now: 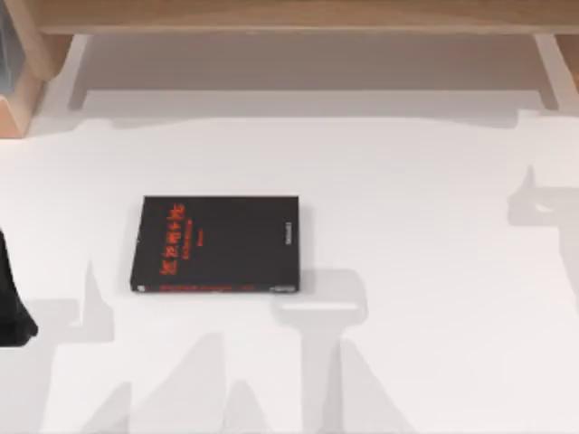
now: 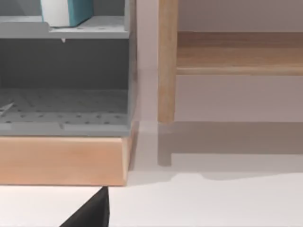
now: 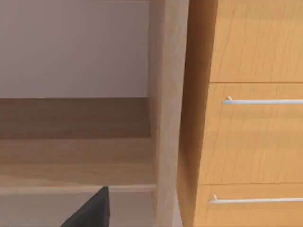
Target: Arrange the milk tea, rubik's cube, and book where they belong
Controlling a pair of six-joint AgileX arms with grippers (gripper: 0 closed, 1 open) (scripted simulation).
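Currently the flat black book with red lettering (image 1: 217,244) lies untouched at the white table's (image 1: 434,271) nine o'clock. The left arm (image 1: 14,307) should descend squarely. Jaw states cannot be told.

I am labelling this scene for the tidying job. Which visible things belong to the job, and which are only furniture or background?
Belong to the job:
- book, lying flat on the table

Only around it:
- wooden shelf along the table's far edge
- grey rack on a wooden base
- white-and-teal box on the rack
- wooden drawers
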